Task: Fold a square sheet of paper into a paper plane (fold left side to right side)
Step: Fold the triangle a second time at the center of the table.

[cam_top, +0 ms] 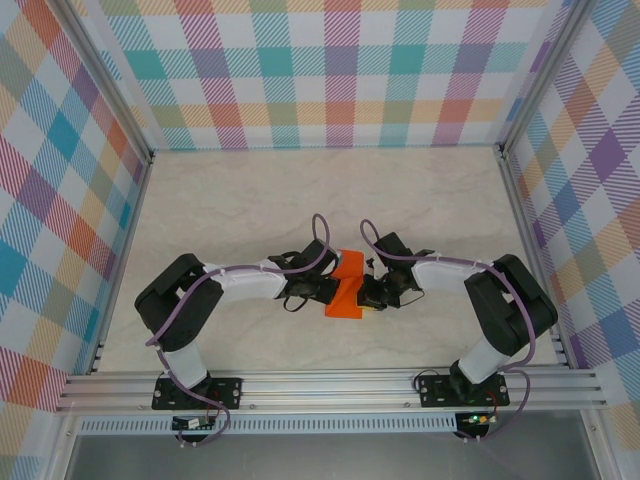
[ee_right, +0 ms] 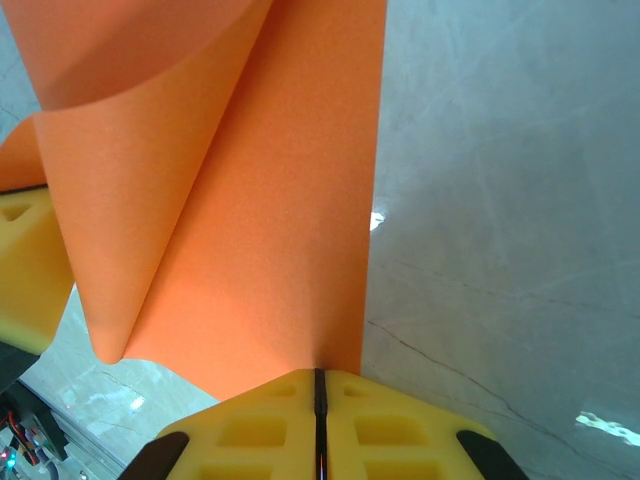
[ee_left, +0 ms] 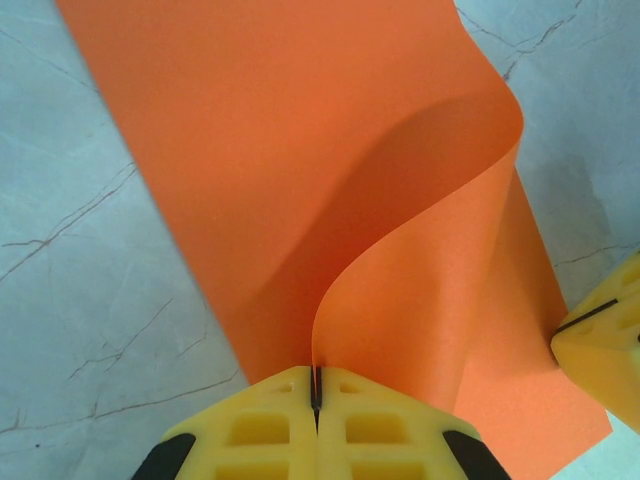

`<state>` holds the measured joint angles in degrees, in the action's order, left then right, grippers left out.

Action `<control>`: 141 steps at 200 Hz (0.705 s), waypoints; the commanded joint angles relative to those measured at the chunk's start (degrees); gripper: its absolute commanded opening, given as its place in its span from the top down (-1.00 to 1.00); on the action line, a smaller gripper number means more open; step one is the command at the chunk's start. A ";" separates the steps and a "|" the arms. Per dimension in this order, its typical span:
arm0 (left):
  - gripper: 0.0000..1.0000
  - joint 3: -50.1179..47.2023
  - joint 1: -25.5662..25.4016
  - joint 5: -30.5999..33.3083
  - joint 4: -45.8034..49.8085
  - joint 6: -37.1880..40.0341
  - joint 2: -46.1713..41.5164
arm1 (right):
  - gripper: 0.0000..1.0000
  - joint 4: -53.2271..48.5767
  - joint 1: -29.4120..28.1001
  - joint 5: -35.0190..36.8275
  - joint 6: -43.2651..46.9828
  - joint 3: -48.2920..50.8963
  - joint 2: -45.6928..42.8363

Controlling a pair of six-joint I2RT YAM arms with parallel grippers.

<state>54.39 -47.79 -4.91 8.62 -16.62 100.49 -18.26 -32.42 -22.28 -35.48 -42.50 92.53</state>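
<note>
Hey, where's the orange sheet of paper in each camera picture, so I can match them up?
Top external: orange sheet at centre, between the two wrists.
Left wrist: orange sheet across the middle, curling up from the left fingers at the bottom edge.
Right wrist: orange sheet over the left half, above the right fingers.
Shared landmark: the pale marbled table.

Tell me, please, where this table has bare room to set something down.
The middle is crowded: the left hand and the right hand both pinch the square sheet of paper there. Beyond them the table is bare up to the back wall. Narrower bare strips lie between left arm and left wall, right arm and right wall.
</note>
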 commanded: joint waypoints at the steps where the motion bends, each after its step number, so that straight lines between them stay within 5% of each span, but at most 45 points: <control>1: 1.00 1.24 0.76 -0.64 -0.89 1.06 0.48 | 0.82 -3.10 -0.45 2.95 0.86 -0.08 1.67; 141: 1.00 0.89 0.73 0.64 0.45 1.65 2.58 | 0.79 6.69 1.96 -3.97 -2.80 2.58 -8.14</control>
<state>54.72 -47.79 -5.02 8.58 -16.32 101.51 -15.27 -31.48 -23.57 -36.86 -40.97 87.88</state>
